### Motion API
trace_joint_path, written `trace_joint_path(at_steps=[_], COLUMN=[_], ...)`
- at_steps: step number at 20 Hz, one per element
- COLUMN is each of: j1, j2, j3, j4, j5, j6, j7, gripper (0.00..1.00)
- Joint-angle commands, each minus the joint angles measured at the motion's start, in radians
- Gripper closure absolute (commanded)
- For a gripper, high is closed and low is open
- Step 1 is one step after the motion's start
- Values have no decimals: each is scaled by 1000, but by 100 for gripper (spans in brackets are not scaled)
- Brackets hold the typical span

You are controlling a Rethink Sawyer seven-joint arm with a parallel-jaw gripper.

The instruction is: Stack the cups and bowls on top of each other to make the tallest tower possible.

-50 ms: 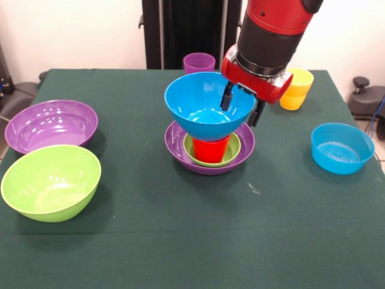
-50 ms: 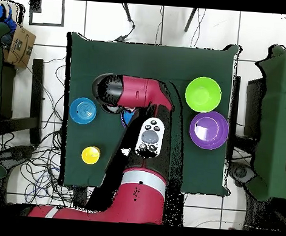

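gripper open around large blue bowl's rim – one finger inside, one outside

Glossy red arm with black cylindrical joint bands, red wrist collar, grey-buttoned white panel.

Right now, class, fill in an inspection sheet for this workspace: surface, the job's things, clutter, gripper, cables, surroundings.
Surface: dark green table, nothing spilled.
Job's things: tower at centre, a purple bowl holding a small green bowl and red cup, large blue bowl on top. Loose: purple bowl, lime green bowl, small blue bowl, purple cup, stacked yellow cups.
Clutter: nothing seen.
Gripper: gripper straddles the blue bowl's rim, one finger inside, one outside.
Cables: tangled on the floor around the table.
Surroundings: cardboard box beside the table.
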Motion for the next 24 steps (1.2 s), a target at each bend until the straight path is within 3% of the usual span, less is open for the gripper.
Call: trace_joint_path(at_steps=[1,16,24], j1=[-15,-32,-38], j2=[49,25,24], j3=[113,135,138], j4=[50,20,-45], j5=[-30,-7,-12], j6=[-31,-4,76], j7=[-36,-51,-70], gripper=[0,0,0])
